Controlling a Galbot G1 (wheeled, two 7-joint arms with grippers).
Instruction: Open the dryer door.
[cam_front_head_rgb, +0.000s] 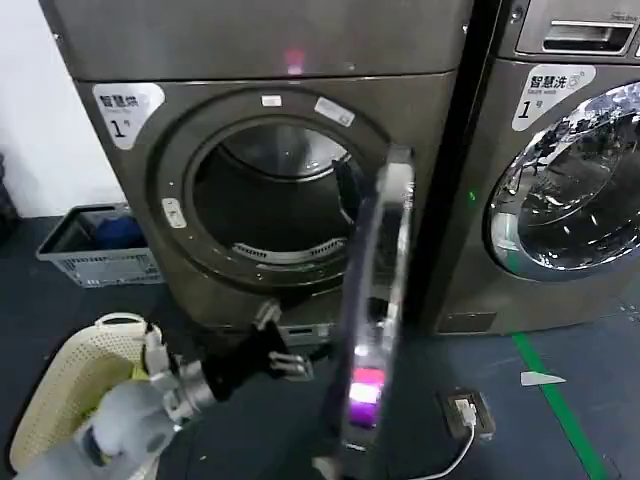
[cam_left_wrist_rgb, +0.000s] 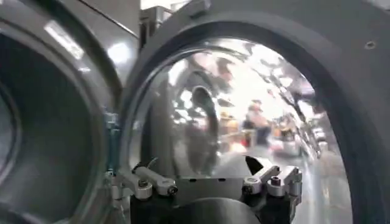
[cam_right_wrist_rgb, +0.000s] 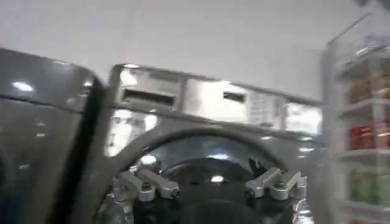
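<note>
The dryer door (cam_front_head_rgb: 385, 290), a large round porthole door with a chrome ring and grey plastic inner face, stands swung well out from the machine, seen nearly edge-on in the head view just right of the open drum mouth, with a pink-purple glow low on its near edge. Going from the left: a grey slatted plastic crate (cam_front_head_rgb: 95, 250) holding something blue sits on the dark floor by the white wall, far left; nearer lies a cream perforated laundry basket (cam_front_head_rgb: 65, 395). The left gripper (cam_front_head_rgb: 278, 342), on a grey and black arm reaching in from the near left, hangs low in front of the brown-grey metallic dryer (cam_front_head_rgb: 130, 215), just left of the door's lower edge, its fingers spread wide and holding nothing; whether it touches the door cannot be told. In the left wrist view those fingers (cam_left_wrist_rgb: 149, 182) sit apart before the door's bulging glass (cam_left_wrist_rgb: 244, 115). The round drum opening (cam_front_head_rgb: 270, 195) shows the ribbed steel drum inside. Right of the door stands a second machine with a shut chrome round door (cam_front_head_rgb: 570, 190); a green tape line (cam_front_head_rgb: 555, 400) runs along the floor. The right gripper (cam_right_wrist_rgb: 210, 182), in its own wrist view, is spread wide and empty, facing that right-hand machine.
</note>
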